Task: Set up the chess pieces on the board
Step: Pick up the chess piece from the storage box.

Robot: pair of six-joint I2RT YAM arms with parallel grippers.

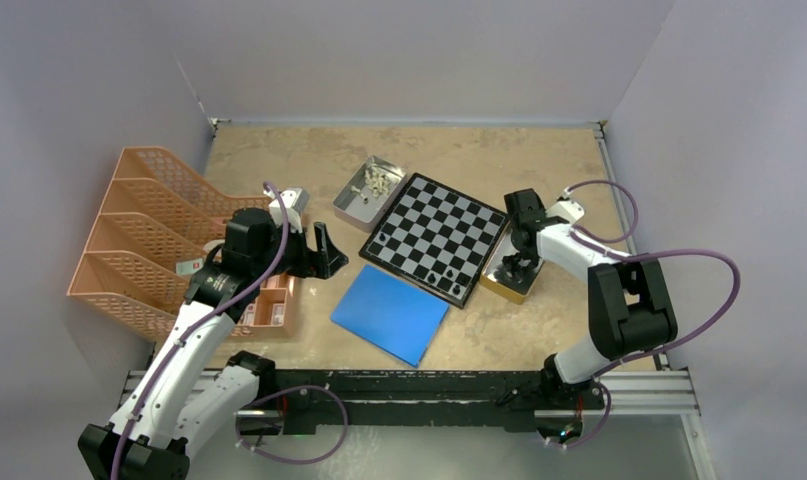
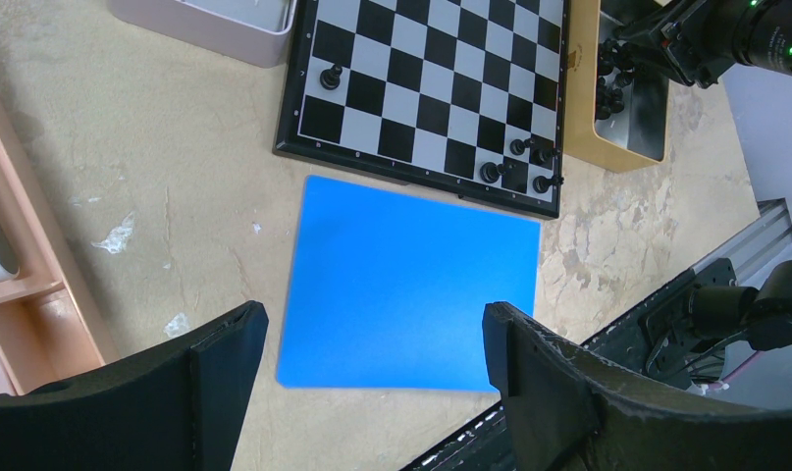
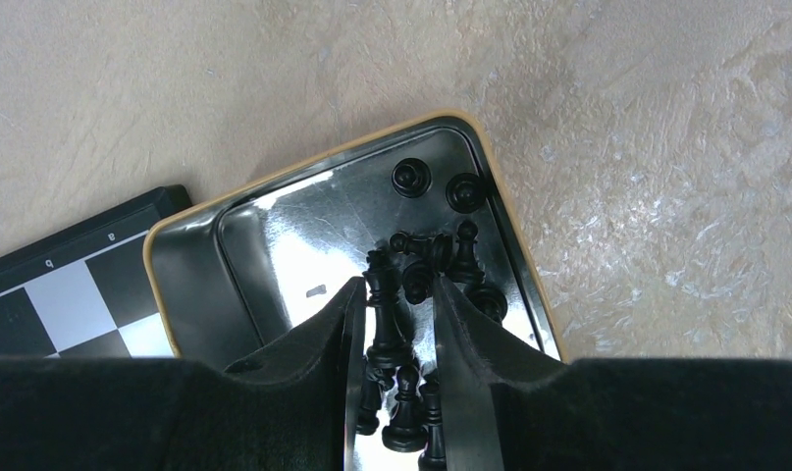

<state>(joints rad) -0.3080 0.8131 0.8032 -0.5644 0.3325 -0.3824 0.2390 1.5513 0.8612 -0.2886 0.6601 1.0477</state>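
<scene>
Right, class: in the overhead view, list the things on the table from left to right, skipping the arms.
Peach file rack → silver tin of cream pieces → chessboard → gold-edged tin of black pieces. The blue sheet spans tin and board, so omitted.

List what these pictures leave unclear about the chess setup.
- Right wrist view: whether the right gripper actually pinches the black piece between its fingers; the fingers hide the contact.
- Top view: the cream pieces are too small to identify.
- Left wrist view: the board is cut off by the top edge.
</scene>
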